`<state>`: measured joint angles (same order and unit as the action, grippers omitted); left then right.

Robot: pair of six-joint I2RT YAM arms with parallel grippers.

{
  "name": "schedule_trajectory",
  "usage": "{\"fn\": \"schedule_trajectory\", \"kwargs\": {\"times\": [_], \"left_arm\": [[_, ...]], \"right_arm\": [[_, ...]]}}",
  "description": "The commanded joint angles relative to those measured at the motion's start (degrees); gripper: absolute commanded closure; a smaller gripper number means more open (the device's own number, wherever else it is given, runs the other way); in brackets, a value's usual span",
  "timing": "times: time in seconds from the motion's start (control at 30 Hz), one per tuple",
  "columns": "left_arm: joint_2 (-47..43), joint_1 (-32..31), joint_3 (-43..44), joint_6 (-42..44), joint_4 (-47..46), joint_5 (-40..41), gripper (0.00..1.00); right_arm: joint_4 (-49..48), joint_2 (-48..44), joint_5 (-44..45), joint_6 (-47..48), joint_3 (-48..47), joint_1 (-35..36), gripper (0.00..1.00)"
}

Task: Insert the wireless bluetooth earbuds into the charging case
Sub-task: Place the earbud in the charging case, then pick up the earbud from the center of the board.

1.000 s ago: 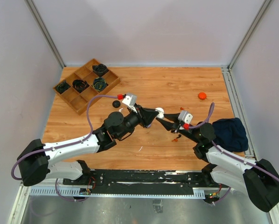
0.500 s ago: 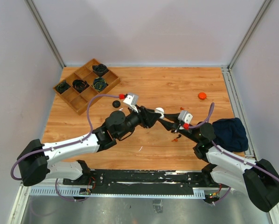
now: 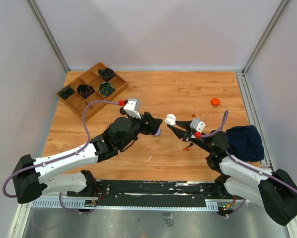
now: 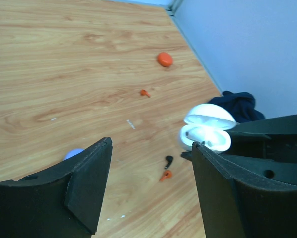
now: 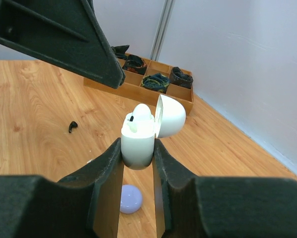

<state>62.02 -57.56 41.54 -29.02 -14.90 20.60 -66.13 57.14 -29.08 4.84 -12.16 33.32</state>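
My right gripper (image 5: 137, 148) is shut on a white charging case (image 5: 138, 141) and holds it above the table with its lid (image 5: 170, 116) swung open. A white earbud (image 5: 142, 112) sits in the case's well. My left gripper (image 4: 151, 148) is open and empty, just left of the case (image 3: 170, 119). On the wood below lie a black earbud (image 4: 168, 159) and an orange earbud (image 4: 165, 175); another orange earbud (image 4: 145, 92) lies farther off.
A pale purple round case (image 5: 131, 198) lies on the table under the grippers. An orange round case (image 3: 215, 101) is at the far right, a dark blue cloth (image 3: 244, 141) by the right edge, and a wooden tray (image 3: 73, 104) of rolled-up dark cloths at the back left.
My left gripper has opened and pulled back to the left, away from the white case. The right arm has held still with the case.
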Motion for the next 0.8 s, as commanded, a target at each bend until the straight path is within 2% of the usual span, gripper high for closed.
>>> {"fn": "schedule_trajectory", "kwargs": {"times": [0.0, 0.23, 0.43, 0.77], "left_arm": [[-0.11, 1.35, 3.07, 1.19, 8.25, 6.58, 0.29], [4.74, 9.79, 4.52, 1.22, 13.46, 3.04, 0.28], [12.76, 17.15, 7.53, 2.61, 14.18, -0.24, 0.28], [25.89, 24.94, 12.28, 3.98, 11.80, -3.30, 0.28]], "right_arm": [[-2.26, -1.43, 2.27, 1.78, 1.24, -0.21, 0.99], [-0.76, -2.21, 3.30, 2.27, 1.87, -0.24, 0.99], [-1.10, -1.51, 3.53, 2.33, 2.14, -0.27, 0.99], [-0.84, -2.17, 4.71, 2.71, 2.75, -0.19, 0.99]]}}
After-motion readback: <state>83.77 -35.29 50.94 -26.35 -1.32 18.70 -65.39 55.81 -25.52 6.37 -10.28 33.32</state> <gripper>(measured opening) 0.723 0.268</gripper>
